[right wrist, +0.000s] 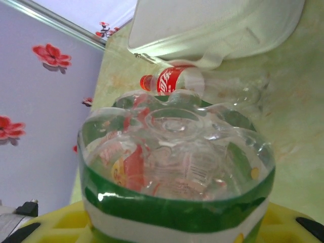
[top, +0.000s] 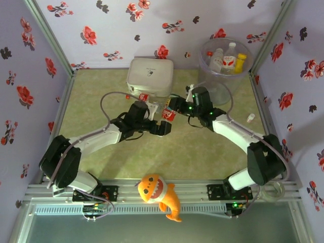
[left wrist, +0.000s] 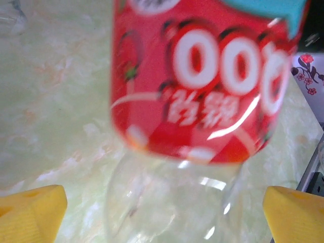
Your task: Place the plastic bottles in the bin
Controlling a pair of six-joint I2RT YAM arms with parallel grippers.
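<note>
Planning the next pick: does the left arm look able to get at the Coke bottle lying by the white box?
Probably yes. The left gripper is open and the Coke bottle lies close by it on bare mat; the white box right behind it may crowd one finger.

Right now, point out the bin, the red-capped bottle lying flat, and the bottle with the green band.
bin [top: 215, 83]: top view, near wall below the rim.
red-capped bottle lying flat [right wrist: 169, 81]: right wrist view, red label.
bottle with the green band [right wrist: 152, 205]: right wrist view, green band.
</note>
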